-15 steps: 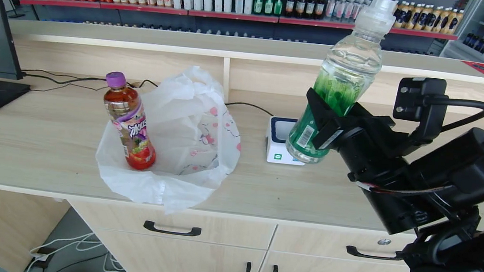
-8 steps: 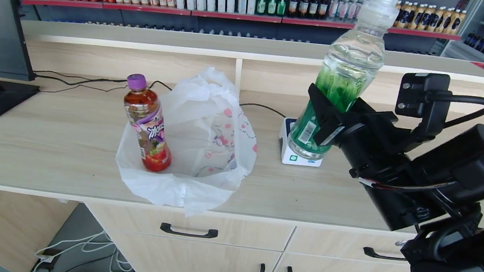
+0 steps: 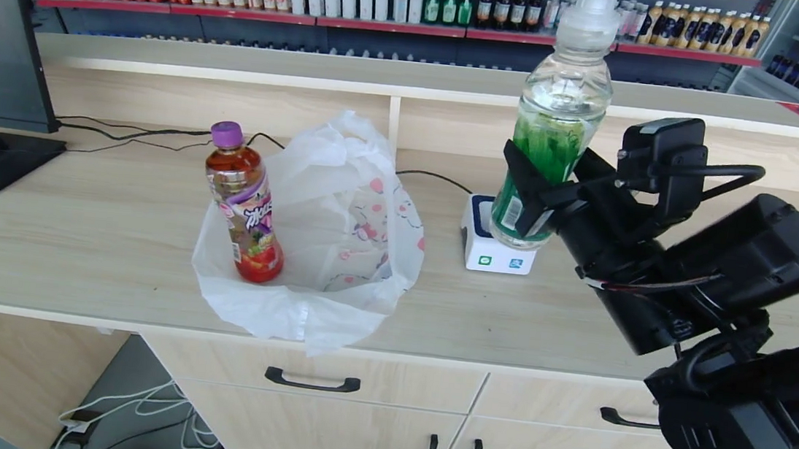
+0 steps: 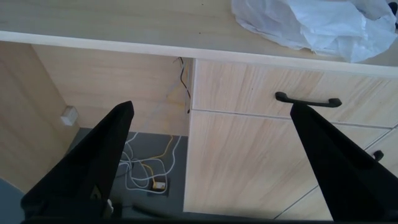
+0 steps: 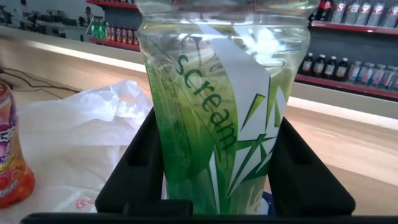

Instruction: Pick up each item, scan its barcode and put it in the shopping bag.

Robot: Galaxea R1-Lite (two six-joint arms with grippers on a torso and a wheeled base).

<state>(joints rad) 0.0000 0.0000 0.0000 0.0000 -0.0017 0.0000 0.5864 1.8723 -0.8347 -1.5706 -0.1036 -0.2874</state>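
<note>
**Figure: Green-labelled bottle held over the scanner, bag waiting beside it**

The right claw (image 3: 534, 197) is clenched on the lower half of a clear plastic bottle with a green leaf-pattern label and a pale cap (image 3: 564, 101). It carries the bottle nearly upright, base just above the small white box-shaped barcode scanner (image 3: 501, 255). This placement presumably brings the label within reach of the scanner's upturned window. The two black fingers press on opposite sides of the label (image 5: 217, 124), leaving its front free.

A white barcode strip sits low on the label, facing roughly 8 o'clock in the head view rather than down at the window. A further turn may therefore be needed before it reads. The label also carries slanted green lettering and white blade-like shapes.

At 9 o'clock from the scanner, well apart from it, lies the white plastic shopping bag with pink prints (image 3: 335, 167), its mouth slumped open on the pale wooden bench (image 3: 77, 223). A red-brown drink bottle with a purple cap and a purple-and-white label (image 3: 243, 209) stands at the bag's 9 o'clock edge, apparently inside the mouth; its label print is too small to make out.

The left claw (image 4: 212, 107) hangs released and empty a little above the level of the bench top, in front of the cabinet drawers.
</note>
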